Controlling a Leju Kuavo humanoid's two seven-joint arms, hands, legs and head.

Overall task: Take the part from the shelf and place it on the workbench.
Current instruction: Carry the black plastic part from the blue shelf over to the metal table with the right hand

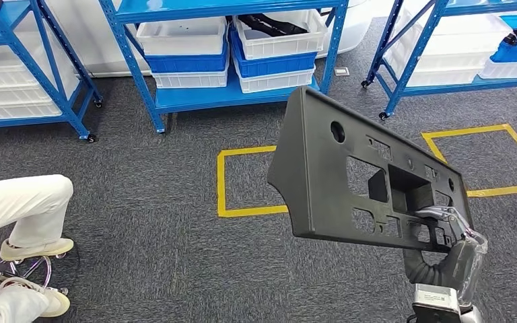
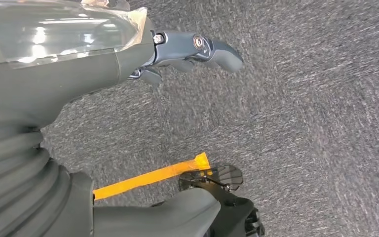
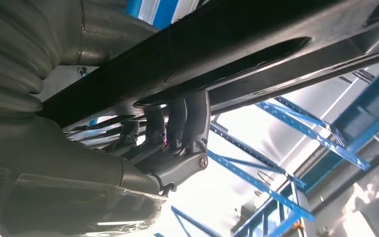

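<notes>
My right hand (image 1: 452, 235), lower right of frame, grips the black part (image 1: 350, 171) by one corner; left hand (image 2: 187, 52) hangs half-curled, empty. I fear the long panel levering loose.

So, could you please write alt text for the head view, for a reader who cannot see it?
The robot's right hand holds a large dark plastic part with cut-out holes, tilted above grey carpet. Behind it stand blue shelves with white and blue bins, and yellow tape squares mark the floor. A seated person's legs show at the left.
</notes>
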